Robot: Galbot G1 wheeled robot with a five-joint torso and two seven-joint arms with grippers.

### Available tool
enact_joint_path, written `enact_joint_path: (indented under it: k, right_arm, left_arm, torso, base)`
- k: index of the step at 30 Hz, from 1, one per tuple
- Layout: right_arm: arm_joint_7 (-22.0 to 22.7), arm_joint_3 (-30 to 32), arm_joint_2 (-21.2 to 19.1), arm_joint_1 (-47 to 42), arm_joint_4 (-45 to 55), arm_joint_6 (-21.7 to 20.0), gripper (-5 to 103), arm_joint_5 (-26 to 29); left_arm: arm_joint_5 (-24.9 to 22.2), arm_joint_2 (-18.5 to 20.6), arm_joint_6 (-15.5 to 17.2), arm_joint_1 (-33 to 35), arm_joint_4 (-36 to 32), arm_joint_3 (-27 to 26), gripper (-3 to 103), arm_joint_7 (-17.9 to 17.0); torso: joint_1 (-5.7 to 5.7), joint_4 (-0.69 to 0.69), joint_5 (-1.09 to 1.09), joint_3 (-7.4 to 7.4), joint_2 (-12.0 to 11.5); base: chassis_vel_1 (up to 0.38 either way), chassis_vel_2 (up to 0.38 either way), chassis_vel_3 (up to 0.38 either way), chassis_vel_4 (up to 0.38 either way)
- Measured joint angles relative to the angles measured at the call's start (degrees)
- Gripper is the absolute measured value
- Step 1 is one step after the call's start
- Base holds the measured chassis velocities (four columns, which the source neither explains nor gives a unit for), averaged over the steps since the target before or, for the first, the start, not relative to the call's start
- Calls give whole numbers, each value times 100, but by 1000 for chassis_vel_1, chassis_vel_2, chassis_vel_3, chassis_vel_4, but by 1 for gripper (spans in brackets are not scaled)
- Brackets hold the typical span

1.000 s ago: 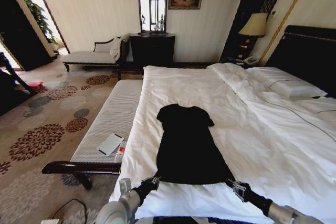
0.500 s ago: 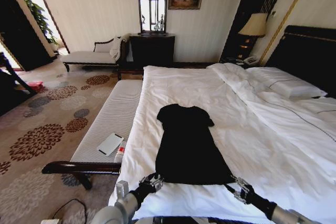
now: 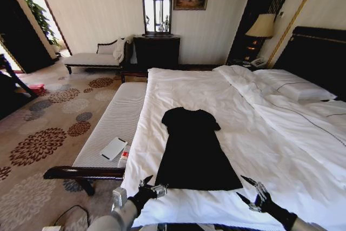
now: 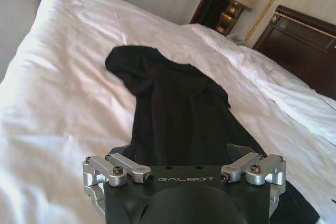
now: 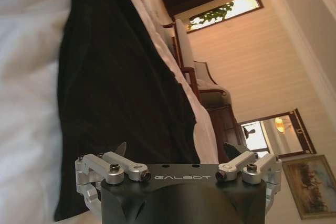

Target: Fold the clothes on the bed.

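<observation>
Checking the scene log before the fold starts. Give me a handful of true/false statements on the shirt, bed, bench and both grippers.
1. The black T-shirt lies spread flat on the bed. True.
2. The left gripper is clamped on the shirt's hem. False: its fingers are open, just off the hem's near left corner.
3. The right gripper is open over the white sheet, near the hem's right corner. True.
4. The shirt's collar points toward the robot. False: collar and sleeves are at the far end.
5. A white flat item lies on the ribbed bench. True.

ribbed bench (image 3: pixel 116 120), chaise (image 3: pixel 94 58), lamp (image 3: pixel 262 25), perhaps a tablet (image 3: pixel 113 148)
</observation>
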Motion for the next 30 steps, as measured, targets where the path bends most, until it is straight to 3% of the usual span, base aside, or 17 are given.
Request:
enact_joint_path:
  k: [2, 3, 4, 5, 7, 8, 10, 13, 14, 17, 21, 24, 28, 30]
  right_arm:
    - [-161, -96, -210, 484, -209, -114, 100, 874]
    - [-161, -96, -210, 484, -209, -114, 100, 874]
    - [-317, -219, -340, 751, -333, -334, 100, 1417]
    - [-344, -240, -358, 791, -351, -370, 100, 1498]
    - [-637, -649, -618, 1414, -730, -848, 100, 2741]
    - [-637, -649, -618, 1414, -730, -848, 100, 2741]
    - [-771, -1047, -819, 2045, -1152, -1148, 100, 3640]
    - [-810, -1271, -938, 2446, -1412, -1284, 100, 3984]
    - [-830, -1585, -1106, 2991, -1799, -1373, 100, 4134]
    - [-891, -2004, -1321, 3727, -2363, -1286, 100, 3787]
    - [-1047, -2829, -1644, 4961, -3412, -961, 100, 2843]
    - [-1092, -3171, -1667, 5414, -3824, -810, 100, 2519]
    - [-1139, -3449, -1634, 5759, -4150, -750, 100, 2310]
    - [-1177, -3625, -1584, 5981, -4251, -754, 100, 2195]
  left_arm:
    - [-107, 71, 2, -478, 258, -47, 100, -47]
    - [-107, 71, 2, -478, 258, -47, 100, -47]
    - [-125, 179, 2, -777, 445, -6, 100, -49]
    - [-127, 195, 2, -822, 474, 4, 100, -49]
    - [-165, 413, 3, -1457, 865, 146, 100, -49]
    - [-165, 413, 3, -1457, 865, 146, 100, -49]
    - [-307, 502, 13, -1817, 1062, 198, 100, -82]
    - [-407, 525, 30, -1966, 1138, 210, 100, -130]
    - [-496, 538, 48, -2064, 1186, 210, 100, -168]
    - [-571, 543, 67, -2091, 1211, 197, 100, -216]
    - [-620, 546, 96, -2078, 1270, 236, 100, -271]
    - [-669, 560, 118, -2107, 1273, 278, 100, -277]
    - [-807, 604, 143, -2230, 1244, 349, 100, -309]
    - [-944, 623, 159, -2334, 1187, 388, 100, -318]
  torso:
    - [0, 4, 0, 1, 0]
    - [0, 4, 0, 1, 0]
    - [1, 4, 2, 1, -1]
    - [1, 4, 2, 1, -1]
    - [2, 0, 1, 1, -1]
    - [2, 0, 1, 1, -1]
    - [2, 0, 1, 1, -1]
    - [2, 1, 3, 2, -2]
    - [2, 2, 1, 1, -1]
    - [2, 3, 3, 2, -2]
    - [2, 5, 1, 1, -2]
    - [2, 0, 1, 1, -2]
    - [2, 4, 2, 1, -2]
    - [2, -4, 2, 0, -2]
  base:
    - [0, 0, 0, 0]
    - [0, 0, 0, 0]
    - [0, 0, 0, 0]
    - [0, 0, 0, 0]
    - [0, 0, 0, 0]
    - [0, 0, 0, 0]
    - [0, 0, 0, 0]
    - [0, 0, 0, 0]
    - [0, 0, 0, 0]
    - [0, 0, 0, 0]
    - [0, 0, 0, 0]
    - [0, 0, 0, 0]
    - [0, 0, 0, 0]
    - [0, 0, 0, 0]
